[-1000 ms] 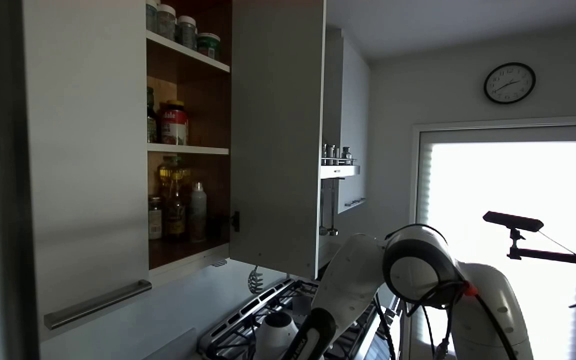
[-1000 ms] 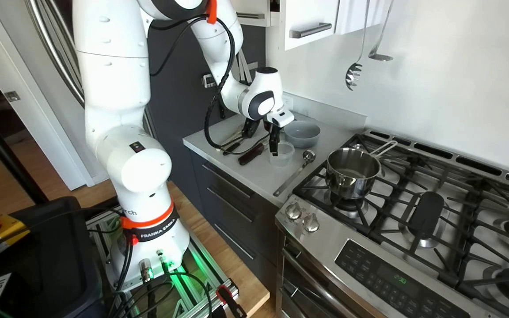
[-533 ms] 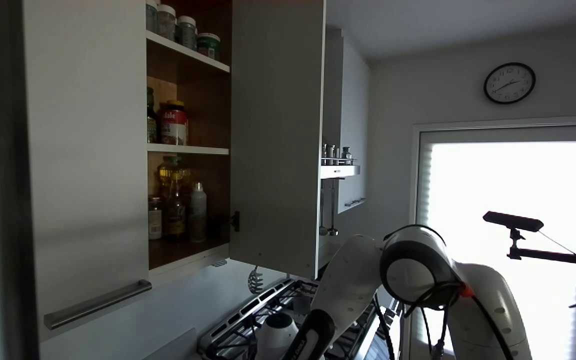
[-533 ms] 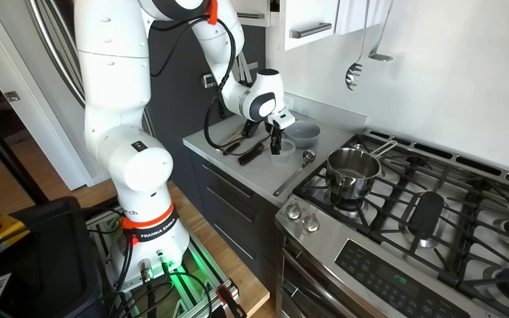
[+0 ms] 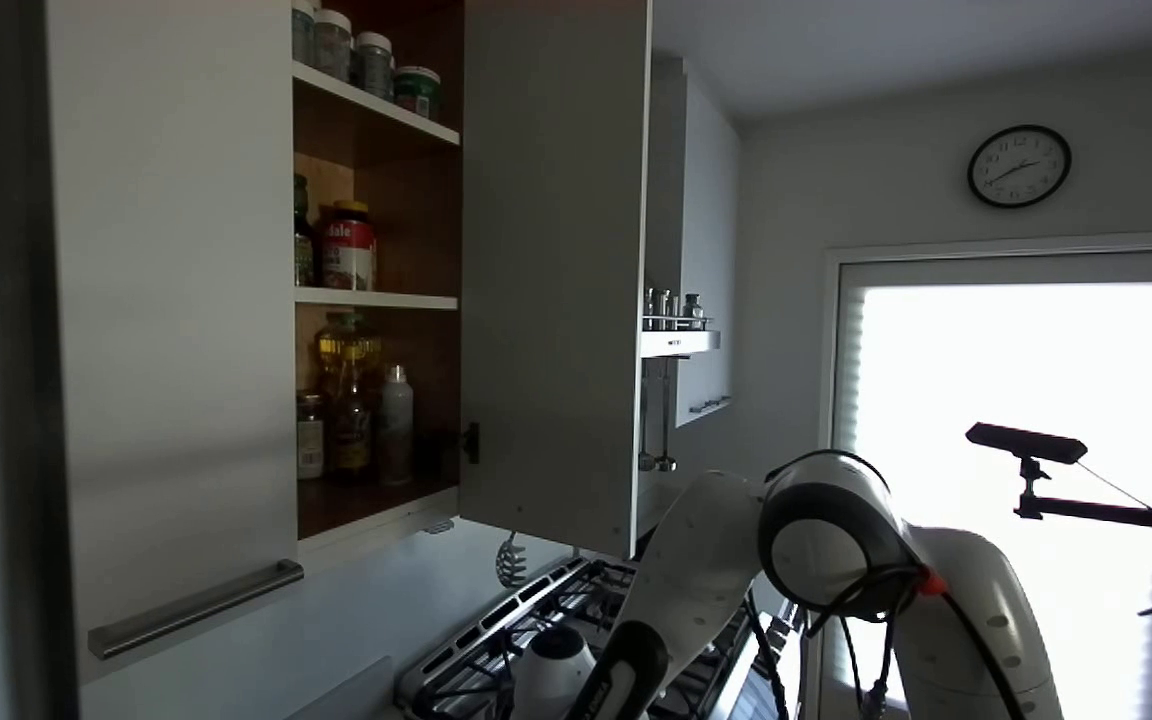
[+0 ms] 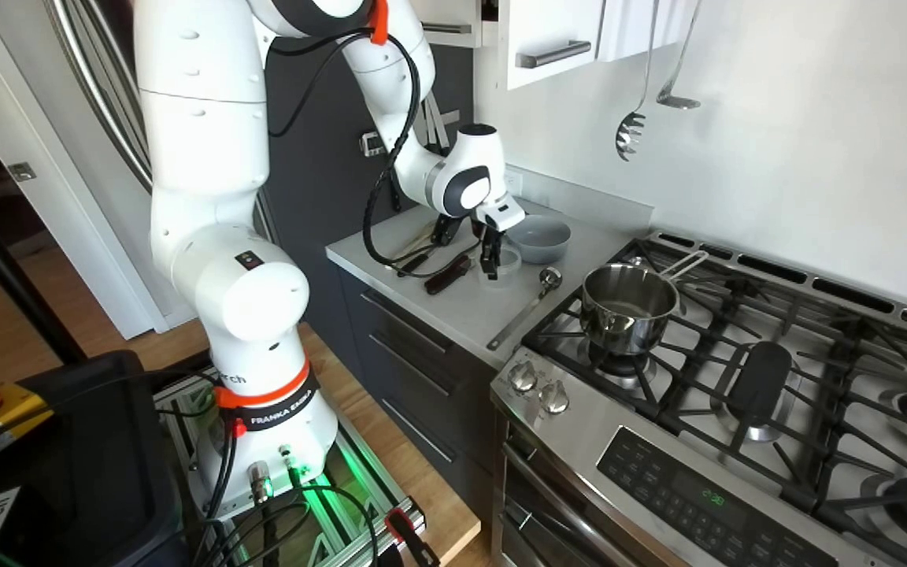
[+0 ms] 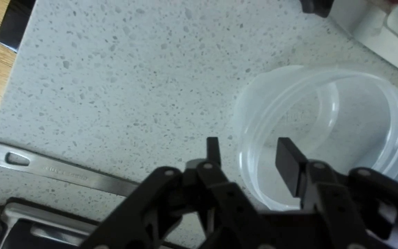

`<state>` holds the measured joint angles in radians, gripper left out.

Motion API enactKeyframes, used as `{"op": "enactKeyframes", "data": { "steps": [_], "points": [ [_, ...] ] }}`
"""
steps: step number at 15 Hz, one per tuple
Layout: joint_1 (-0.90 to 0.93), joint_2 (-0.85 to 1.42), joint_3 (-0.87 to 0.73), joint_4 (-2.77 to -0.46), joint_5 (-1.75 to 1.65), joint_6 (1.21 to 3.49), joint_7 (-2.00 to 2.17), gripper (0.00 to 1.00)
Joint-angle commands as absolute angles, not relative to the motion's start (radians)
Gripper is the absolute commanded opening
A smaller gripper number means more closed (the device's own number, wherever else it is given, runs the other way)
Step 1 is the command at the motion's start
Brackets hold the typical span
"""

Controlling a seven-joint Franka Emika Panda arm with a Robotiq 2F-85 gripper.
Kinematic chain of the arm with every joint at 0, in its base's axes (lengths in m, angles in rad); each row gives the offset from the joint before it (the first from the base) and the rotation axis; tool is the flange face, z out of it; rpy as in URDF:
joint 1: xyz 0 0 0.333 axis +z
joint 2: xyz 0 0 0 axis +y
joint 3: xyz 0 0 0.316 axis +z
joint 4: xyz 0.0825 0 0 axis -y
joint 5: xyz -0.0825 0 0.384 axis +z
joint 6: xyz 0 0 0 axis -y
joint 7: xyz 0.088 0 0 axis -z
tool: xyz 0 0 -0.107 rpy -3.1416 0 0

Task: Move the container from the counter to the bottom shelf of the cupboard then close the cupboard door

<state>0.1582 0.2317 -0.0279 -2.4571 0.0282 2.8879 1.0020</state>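
Note:
The container is a clear round plastic tub (image 7: pixel 327 103), upright and without a lid, on the speckled pale counter (image 7: pixel 133 86). It also shows in an exterior view (image 6: pixel 507 264), partly behind the gripper. My gripper (image 7: pixel 248 139) is open and points down at the tub; it also shows in an exterior view (image 6: pixel 490 264). One finger is outside the tub's wall and the other is over its inside, with the rim between them and a gap on both sides. The cupboard door (image 5: pixel 551 280) stands open. The bottom shelf (image 5: pixel 376 500) holds several bottles.
A grey bowl (image 6: pixel 540 239) stands right behind the tub. A metal ladle (image 6: pixel 524 311) and dark-handled utensils (image 6: pixel 449 276) lie beside it. A steel pot (image 6: pixel 628 307) sits on the gas hob (image 6: pixel 760 370). A second cupboard door with a bar handle (image 5: pixel 196 610) is shut.
The gripper has shifted slightly down at the tub in the exterior view. The arm's elbow has moved a little. The cupboard door has not moved.

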Motion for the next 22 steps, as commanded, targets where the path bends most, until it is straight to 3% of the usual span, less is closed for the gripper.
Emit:
{"op": "enactKeyframes", "data": {
  "steps": [1,2,5,6,22],
  "points": [
    [0.174,0.238,-0.042,-2.458,0.039,2.897,1.016,0.26],
    [0.176,0.234,-0.045,-2.459,0.035,2.897,1.018,0.26],
    [0.172,0.22,-0.044,-2.462,0.04,2.89,1.012,0.03],
    [0.175,0.214,-0.049,-2.462,0.033,2.883,1.017,0.0],
    [0.1,-0.235,0.079,-2.58,0.03,2.728,1.045,0.01]
  ]
}}
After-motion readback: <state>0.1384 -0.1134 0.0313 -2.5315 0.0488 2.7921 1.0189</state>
